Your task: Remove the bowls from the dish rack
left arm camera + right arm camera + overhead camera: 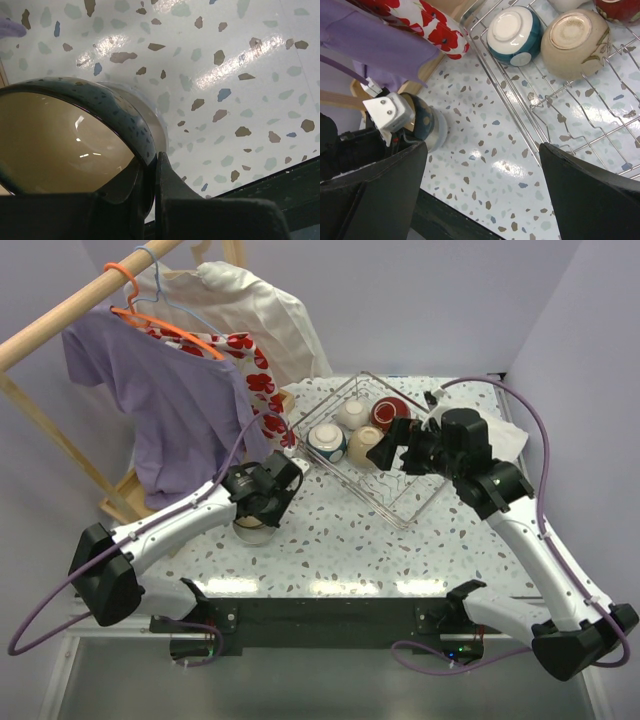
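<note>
We see left tool (152, 167) pinching dark bowl (65, 130) rim over the counter (225, 65); right tool (482, 175) spread, empty (at rack (570, 125) edge, teal bowl (515, 30) inside).

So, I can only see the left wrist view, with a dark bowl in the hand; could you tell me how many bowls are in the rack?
Observer: Four bowls: white, red, teal and beige, all in the rack.
Operator: And where is the right hand?
Observer: The right hand hovers above the rack, near the beige bowl.
Operator: Is it holding anything?
Observer: No, it is open and empty.
</note>
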You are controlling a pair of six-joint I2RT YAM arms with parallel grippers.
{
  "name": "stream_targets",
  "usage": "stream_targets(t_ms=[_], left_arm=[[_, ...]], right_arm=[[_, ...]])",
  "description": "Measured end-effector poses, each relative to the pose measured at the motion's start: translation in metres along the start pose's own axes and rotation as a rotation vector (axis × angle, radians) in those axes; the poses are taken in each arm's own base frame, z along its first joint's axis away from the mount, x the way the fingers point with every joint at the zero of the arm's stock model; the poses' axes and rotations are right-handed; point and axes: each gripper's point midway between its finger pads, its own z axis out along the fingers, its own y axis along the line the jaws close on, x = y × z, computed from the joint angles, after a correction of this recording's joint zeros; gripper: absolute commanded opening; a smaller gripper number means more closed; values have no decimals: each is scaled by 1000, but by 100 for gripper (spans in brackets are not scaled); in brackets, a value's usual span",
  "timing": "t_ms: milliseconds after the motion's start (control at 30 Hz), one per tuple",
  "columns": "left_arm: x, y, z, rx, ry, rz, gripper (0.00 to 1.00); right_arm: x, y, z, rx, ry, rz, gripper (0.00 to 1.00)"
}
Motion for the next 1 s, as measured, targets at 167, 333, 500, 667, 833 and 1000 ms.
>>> stream_targets(t_ms=[167,333,500,667,833,1000], left_arm=[[6,2,-1,1,28,-3,0],[12,-3,2,22,58,-20,0],[18,-5,8,16,93,-39,0],[29,-6,22,4,150,-43,6],[28,-6,25,-3,149,-51,32],[28,-8,25,4,149,-73,62]], right_arm=[[9,-6,4,13,23,4,99],[15,-10,7,23,39,6,98],[20,-14,10,34,50,8,98],[26,-19,13,44,62,10,98],[29,-21,16,50,67,11,98],[32,-26,22,64,73,12,98]])
